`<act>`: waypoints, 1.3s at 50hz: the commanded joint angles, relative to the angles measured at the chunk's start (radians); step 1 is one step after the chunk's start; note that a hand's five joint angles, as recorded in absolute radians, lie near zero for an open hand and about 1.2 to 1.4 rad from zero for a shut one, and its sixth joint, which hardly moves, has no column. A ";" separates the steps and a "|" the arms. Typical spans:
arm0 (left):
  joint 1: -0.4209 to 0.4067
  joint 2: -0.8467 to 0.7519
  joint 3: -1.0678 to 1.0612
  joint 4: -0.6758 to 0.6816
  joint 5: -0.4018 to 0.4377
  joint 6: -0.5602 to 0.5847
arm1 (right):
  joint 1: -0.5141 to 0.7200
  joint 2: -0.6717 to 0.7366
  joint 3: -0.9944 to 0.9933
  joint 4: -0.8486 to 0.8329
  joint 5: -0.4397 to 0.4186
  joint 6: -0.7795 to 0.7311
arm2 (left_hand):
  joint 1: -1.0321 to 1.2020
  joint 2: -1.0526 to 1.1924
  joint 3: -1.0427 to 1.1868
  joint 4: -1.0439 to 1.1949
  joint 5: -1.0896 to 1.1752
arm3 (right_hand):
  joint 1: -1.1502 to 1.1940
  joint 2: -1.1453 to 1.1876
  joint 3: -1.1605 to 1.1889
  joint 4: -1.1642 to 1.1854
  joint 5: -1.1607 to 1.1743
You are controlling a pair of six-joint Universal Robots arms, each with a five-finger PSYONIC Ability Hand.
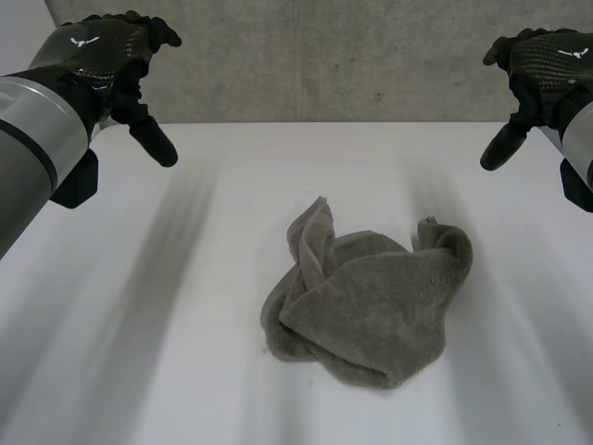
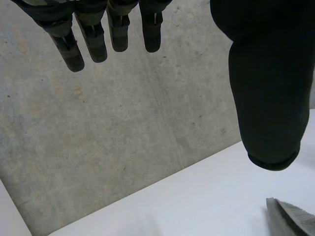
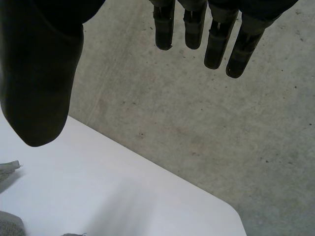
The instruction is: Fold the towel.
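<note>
A grey-green towel [image 1: 371,301] lies crumpled in a heap on the white table [image 1: 185,371], a little right of the middle, with one corner standing up at its far side. My left hand [image 1: 116,65] hovers high above the table's far left, fingers [image 2: 93,39] straight and thumb [image 2: 266,98] apart, holding nothing. My right hand [image 1: 537,69] hovers at the far right, fingers [image 3: 216,39] straight, thumb [image 3: 39,88] spread, also empty. Both hands are well clear of the towel. A towel corner [image 2: 293,219] peeks in below the left thumb, and bits of towel [image 3: 10,169] below the right thumb.
A concrete floor [image 1: 324,56] lies beyond the table's far edge [image 1: 324,123]. White tabletop stretches on all sides of the towel, widest at the left.
</note>
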 commanded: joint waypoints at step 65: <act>-0.121 -0.285 0.216 0.402 -0.156 -0.072 | 0.092 0.196 -0.177 -0.378 -0.313 -0.028 | 1.168 1.209 1.207 1.175 1.192 | 1.166 1.151 1.153 1.138 1.162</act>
